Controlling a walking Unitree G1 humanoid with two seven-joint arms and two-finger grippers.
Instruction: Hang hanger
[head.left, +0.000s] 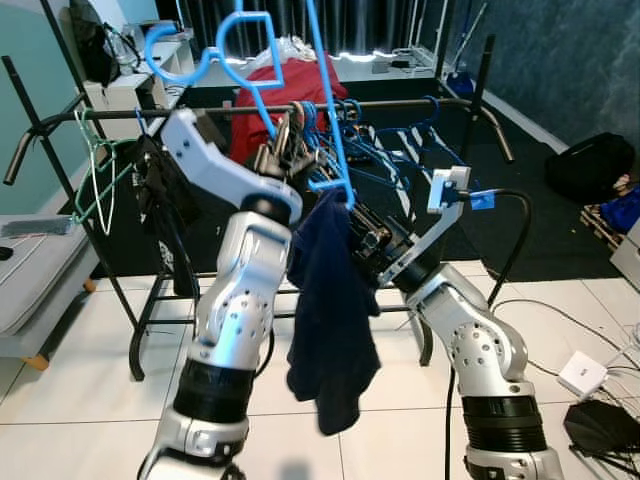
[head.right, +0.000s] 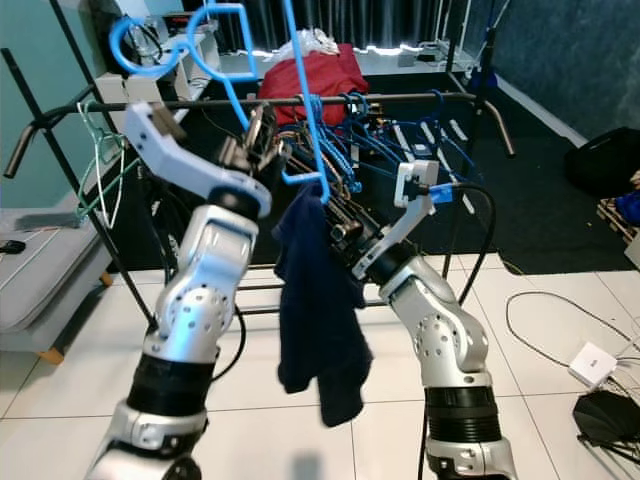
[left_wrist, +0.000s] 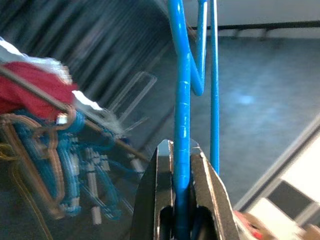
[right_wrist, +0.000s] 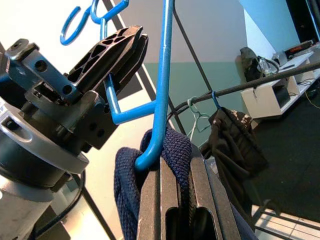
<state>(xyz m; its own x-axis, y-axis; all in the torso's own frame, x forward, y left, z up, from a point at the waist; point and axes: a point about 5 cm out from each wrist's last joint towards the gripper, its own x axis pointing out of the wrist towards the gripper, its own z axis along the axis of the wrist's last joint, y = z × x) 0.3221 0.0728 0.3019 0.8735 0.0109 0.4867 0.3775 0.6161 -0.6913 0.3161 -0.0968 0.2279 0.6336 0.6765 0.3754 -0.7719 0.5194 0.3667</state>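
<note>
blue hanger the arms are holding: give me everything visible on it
The thin blue wire-like hanger is held up tilted, its open hook pointing left, above and not yet on the dark horizontal rail of the clothes rack. The left gripper is shut on one of its bars; at its lower corner the right gripper clamps only the dark navy knitted garment, which drapes from that gripper and hangs limp between the arms.

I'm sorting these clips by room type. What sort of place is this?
Probably a bedroom or laundry corner of a home: a clothes rack strung with blue hangers, red laundry heaped behind it, tiled floor meeting dark carpet.
</note>
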